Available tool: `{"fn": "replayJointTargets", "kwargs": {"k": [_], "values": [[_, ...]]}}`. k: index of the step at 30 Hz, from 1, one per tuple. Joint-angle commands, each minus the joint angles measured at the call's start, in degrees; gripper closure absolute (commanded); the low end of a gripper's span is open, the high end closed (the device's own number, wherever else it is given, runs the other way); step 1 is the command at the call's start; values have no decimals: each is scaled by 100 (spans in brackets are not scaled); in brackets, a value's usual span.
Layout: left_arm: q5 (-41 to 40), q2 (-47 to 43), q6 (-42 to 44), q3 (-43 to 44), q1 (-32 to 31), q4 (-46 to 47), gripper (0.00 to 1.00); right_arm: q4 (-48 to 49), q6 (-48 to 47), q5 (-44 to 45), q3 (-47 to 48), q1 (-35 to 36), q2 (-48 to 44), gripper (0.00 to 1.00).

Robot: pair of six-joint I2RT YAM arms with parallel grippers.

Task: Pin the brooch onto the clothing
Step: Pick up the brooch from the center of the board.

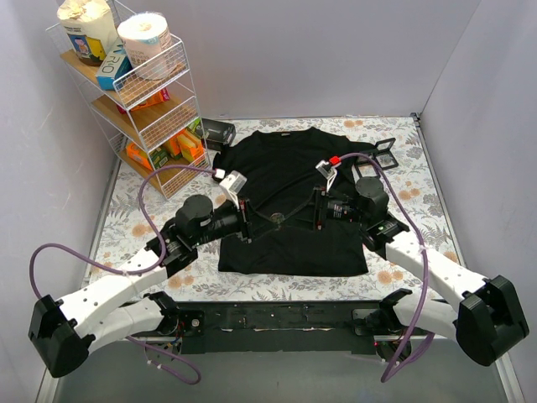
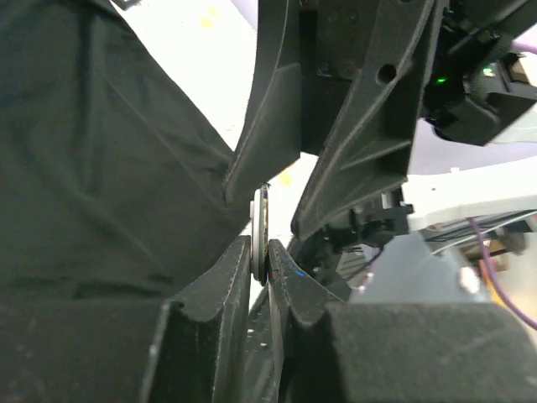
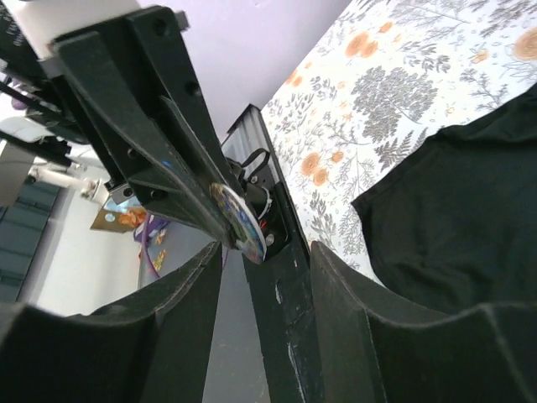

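Note:
The clothing [image 1: 285,168] is a black T-shirt lying flat on the floral table. Above its lower middle my two grippers meet tip to tip. My left gripper [image 1: 267,220] is shut on the brooch [image 2: 261,231], a thin silvery disc held edge-on between its fingertips [image 2: 239,260]. In the right wrist view the brooch [image 3: 239,225] shows a colourful face. My right gripper [image 3: 267,248] is open, with its fingers on either side of the disc and apart from it. It comes in from the right [image 1: 291,215]. The shirt [image 2: 84,168] fills the left of the left wrist view, and its hem [image 3: 470,210] shows in the right wrist view.
A wire shelf rack [image 1: 143,92] with jars and boxes stands at the back left. Small black square frame boxes lie at the shirt's right sleeve [image 1: 384,151]. A black rail [image 1: 277,319] runs along the near edge.

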Motion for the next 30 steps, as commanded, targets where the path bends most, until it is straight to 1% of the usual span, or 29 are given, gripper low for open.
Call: {"fn": "replayJointTargets", "kwargs": {"k": [1,3,5,7,8,9,10,12,17,19,23,30], "values": [[-158,544,1413,801,19,-1120,100,-538,-21,722,-6,-63,-444,44],[-105,809,1912,1057,19,-1375,100,-874,66,1197,90,-36,-550,43],[-210,1178,2204,1293,10,-1542,100,-1287,328,1652,196,-10,-663,42],[-639,1381,2633,1435,-95,-1771,100,-1419,514,1909,223,16,-752,41],[-885,1565,2758,1514,-174,-1833,100,-1429,654,2154,223,34,-830,41],[-1557,1636,2924,1636,-305,-1929,100,-1411,856,2296,205,52,-849,41],[-1869,1715,3161,1690,-594,-1956,100,-1298,927,2410,179,69,-849,41],[-2746,1944,3338,1856,-824,-1965,100,-1244,1146,2631,117,78,-709,41],[-3339,2243,3637,1998,-1158,-1799,100,-1113,1498,2718,109,157,-164,46],[-3619,2322,3726,1972,-1264,-1746,100,-1016,1648,2833,38,157,-137,48],[-3831,2384,3796,1902,-1299,-1640,100,-1033,1806,3307,-120,157,-268,49],[-4077,2542,3980,1849,-1422,-1473,100,-919,2105,3307,-146,166,47,49]]}}
